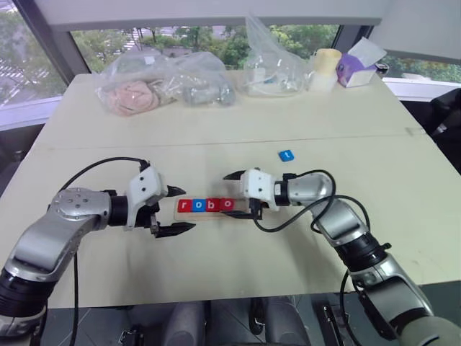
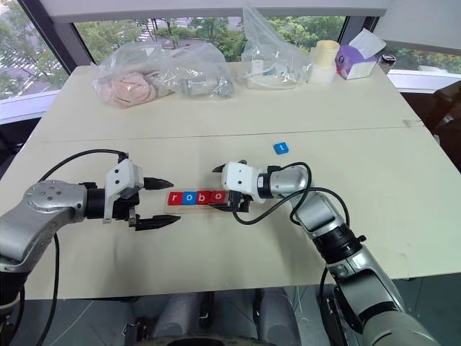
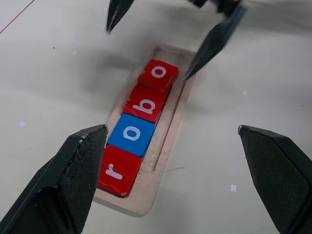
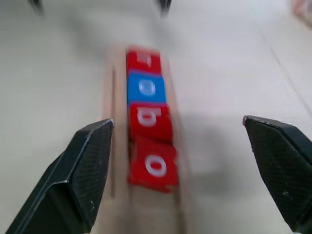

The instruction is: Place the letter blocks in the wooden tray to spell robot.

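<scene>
Cream table point(image 1: 216, 274), wooden tray point(image 3: 171, 127) lengthwise between wide-open, empty left gripper point(image 1: 175, 210) and right gripper point(image 1: 243, 194)

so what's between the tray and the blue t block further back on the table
The right gripper: in the left eye view, it separates the wooden tray from the blue t block.

Head cameras look down over the tabletop point(image 1: 216, 130); both wrist cameras look close along the tray point(image 3: 168, 122) from opposite ends.

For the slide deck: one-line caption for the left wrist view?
Open left gripper faces the wooden tray holding r, o, b, o blocks, last o sitting askew.
</scene>
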You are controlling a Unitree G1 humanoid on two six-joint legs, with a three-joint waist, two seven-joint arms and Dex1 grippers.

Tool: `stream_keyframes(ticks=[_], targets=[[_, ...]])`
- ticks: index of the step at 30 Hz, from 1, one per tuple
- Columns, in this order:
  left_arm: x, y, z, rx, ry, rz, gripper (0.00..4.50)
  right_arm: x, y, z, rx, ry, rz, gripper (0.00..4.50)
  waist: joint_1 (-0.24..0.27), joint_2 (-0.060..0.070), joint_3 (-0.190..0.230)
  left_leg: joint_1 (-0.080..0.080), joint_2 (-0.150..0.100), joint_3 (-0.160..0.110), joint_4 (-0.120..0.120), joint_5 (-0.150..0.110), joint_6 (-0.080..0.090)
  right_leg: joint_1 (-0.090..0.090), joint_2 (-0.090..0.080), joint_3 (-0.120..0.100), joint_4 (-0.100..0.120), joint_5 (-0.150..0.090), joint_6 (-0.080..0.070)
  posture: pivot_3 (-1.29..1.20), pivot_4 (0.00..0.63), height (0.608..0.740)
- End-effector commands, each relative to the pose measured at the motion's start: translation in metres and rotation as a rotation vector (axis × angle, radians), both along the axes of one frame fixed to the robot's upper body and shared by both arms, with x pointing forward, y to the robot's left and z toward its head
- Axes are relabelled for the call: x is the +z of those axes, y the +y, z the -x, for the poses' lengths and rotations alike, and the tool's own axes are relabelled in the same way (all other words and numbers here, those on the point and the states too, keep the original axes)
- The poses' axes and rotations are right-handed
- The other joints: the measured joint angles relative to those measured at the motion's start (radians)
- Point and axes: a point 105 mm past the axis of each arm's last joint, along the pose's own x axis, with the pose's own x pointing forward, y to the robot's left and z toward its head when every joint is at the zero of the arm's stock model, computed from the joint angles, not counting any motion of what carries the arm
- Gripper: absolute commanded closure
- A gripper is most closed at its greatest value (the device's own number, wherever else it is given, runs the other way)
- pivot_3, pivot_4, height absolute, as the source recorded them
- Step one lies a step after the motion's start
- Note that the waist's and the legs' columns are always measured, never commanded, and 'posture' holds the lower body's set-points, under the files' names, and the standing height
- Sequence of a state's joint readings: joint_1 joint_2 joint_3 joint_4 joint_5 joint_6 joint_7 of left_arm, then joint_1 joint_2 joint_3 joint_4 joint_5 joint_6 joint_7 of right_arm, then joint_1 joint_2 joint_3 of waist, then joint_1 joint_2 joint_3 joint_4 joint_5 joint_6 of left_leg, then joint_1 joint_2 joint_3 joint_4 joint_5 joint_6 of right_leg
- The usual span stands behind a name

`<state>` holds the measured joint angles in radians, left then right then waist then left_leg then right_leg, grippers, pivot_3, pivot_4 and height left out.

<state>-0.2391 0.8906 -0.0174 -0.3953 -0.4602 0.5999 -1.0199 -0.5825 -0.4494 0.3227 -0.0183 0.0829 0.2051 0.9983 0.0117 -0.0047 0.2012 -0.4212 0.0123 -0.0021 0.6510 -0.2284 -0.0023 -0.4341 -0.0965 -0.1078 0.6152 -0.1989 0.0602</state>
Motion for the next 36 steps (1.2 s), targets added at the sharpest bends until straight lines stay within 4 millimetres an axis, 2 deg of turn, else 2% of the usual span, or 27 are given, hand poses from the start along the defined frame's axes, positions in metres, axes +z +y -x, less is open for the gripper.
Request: stream_keyframes(ticks=[1, 3, 6, 8, 10, 12, 15, 17, 21, 27, 30, 32, 36], targets=[[0.008, -0.001, 0.000, -0.006, -0.039, 0.006, 0.00, 0.043, -0.036, -0.032, -0.247, 0.010, -0.201, 0.16, 0.001, 0.000, 0.000, 0.000, 0.000, 0.000, 0.000, 0.000, -0.001, 0.000, 0.000, 0.000, 0.000, 0.000, -0.001, 0.00, 0.150, 0.740], [0.009, -0.001, 0.000, -0.006, -0.041, 0.009, 0.00, 0.043, -0.056, -0.045, -0.361, 0.033, -0.226, 0.16, 0.002, 0.000, 0.000, 0.000, 0.000, 0.000, 0.000, 0.002, -0.003, 0.000, 0.000, 0.000, 0.000, 0.001, -0.002, 0.00, 0.150, 0.740], [0.009, -0.002, -0.001, -0.008, -0.040, 0.009, 0.00, 0.033, -0.067, -0.031, -0.341, 0.029, -0.179, 0.16, 0.005, 0.000, 0.000, 0.000, 0.000, 0.000, 0.000, 0.002, -0.004, 0.000, 0.000, 0.000, -0.001, 0.001, -0.003, 0.00, 0.150, 0.740], [0.009, -0.002, -0.002, -0.010, -0.039, 0.009, 0.00, 0.024, -0.059, -0.017, -0.272, 0.033, -0.129, 0.16, 0.001, 0.000, 0.000, 0.000, 0.000, 0.000, -0.001, 0.002, -0.004, 0.000, 0.000, 0.000, -0.001, 0.001, -0.002, 0.00, 0.150, 0.740], [0.009, -0.002, -0.003, -0.014, -0.039, 0.007, 0.00, 0.007, -0.045, 0.001, -0.200, 0.054, -0.075, 0.16, -0.004, 0.000, 0.000, -0.001, 0.000, 0.001, -0.002, 0.002, -0.004, -0.001, 0.000, 0.000, -0.001, 0.001, -0.002, 0.00, 0.150, 0.740], [0.010, -0.002, -0.004, -0.019, -0.040, 0.007, 0.00, -0.007, -0.042, 0.004, -0.208, 0.043, -0.024, 0.16, -0.007, 0.000, 0.000, 0.000, 0.001, 0.002, -0.002, 0.002, -0.004, -0.002, 0.001, 0.000, 0.000, 0.001, -0.001, 0.00, 0.150, 0.740], [0.012, -0.005, -0.003, -0.038, -0.041, 0.009, 0.00, -0.019, -0.059, -0.027, -0.434, 0.000, -0.006, 0.16, -0.005, 0.000, 0.000, 0.000, 0.002, 0.001, -0.001, 0.002, -0.004, -0.002, 0.002, 0.000, 0.001, 0.001, -0.003, 0.00, 0.150, 0.740], [0.013, -0.007, -0.003, -0.044, -0.043, 0.013, 0.00, -0.012, -0.073, -0.049, -0.594, -0.012, -0.085, 0.16, -0.003, 0.000, 0.000, 0.000, 0.002, 0.001, 0.000, 0.003, -0.005, -0.002, 0.002, 0.000, 0.000, 0.002, -0.005, 0.00, 0.150, 0.740], [0.017, -0.010, -0.005, -0.038, -0.060, 0.030, 0.00, -0.007, -0.094, -0.074, -0.817, 0.086, -0.249, 0.16, 0.001, 0.000, 0.000, -0.001, 0.003, 0.001, 0.000, 0.004, -0.007, -0.002, 0.002, 0.000, 0.000, 0.003, -0.007, 0.00, 0.150, 0.740], [0.031, -0.011, -0.014, 0.010, -0.114, 0.055, 0.00, -0.009, -0.116, -0.089, -1.048, 0.222, -0.375, 0.16, 0.000, 0.000, 0.000, -0.004, 0.002, 0.001, -0.001, 0.004, -0.007, -0.004, 0.003, 0.000, 0.000, 0.007, -0.005, 0.00, 0.150, 0.740], [0.051, -0.022, -0.019, 0.001, -0.185, 0.116, 0.00, -0.013, -0.122, -0.094, -1.119, 0.272, -0.402, 0.16, -0.001, 0.000, 0.000, -0.004, 0.002, 0.001, -0.001, 0.004, -0.007, -0.004, 0.003, 0.000, 0.000, 0.006, -0.004, 0.00, 0.150, 0.740], [0.057, -0.025, -0.024, 0.011, -0.215, 0.144, 0.00, -0.017, -0.117, -0.099, -1.121, 0.316, -0.427, 0.16, -0.002, 0.000, 0.000, -0.004, 0.002, 0.001, 0.000, 0.005, -0.007, -0.004, 0.003, 0.000, 0.000, 0.006, -0.003, 0.00, 0.150, 0.740], [0.054, -0.028, -0.028, 0.022, -0.216, 0.149, 0.00, -0.026, -0.108, -0.109, -1.107, 0.347, -0.410, 0.16, -0.018, 0.000, 0.000, -0.002, 0.003, 0.001, -0.001, 0.005, -0.006, -0.004, 0.004, 0.001, 0.002, 0.006, -0.003, 0.00, 0.150, 0.740]])
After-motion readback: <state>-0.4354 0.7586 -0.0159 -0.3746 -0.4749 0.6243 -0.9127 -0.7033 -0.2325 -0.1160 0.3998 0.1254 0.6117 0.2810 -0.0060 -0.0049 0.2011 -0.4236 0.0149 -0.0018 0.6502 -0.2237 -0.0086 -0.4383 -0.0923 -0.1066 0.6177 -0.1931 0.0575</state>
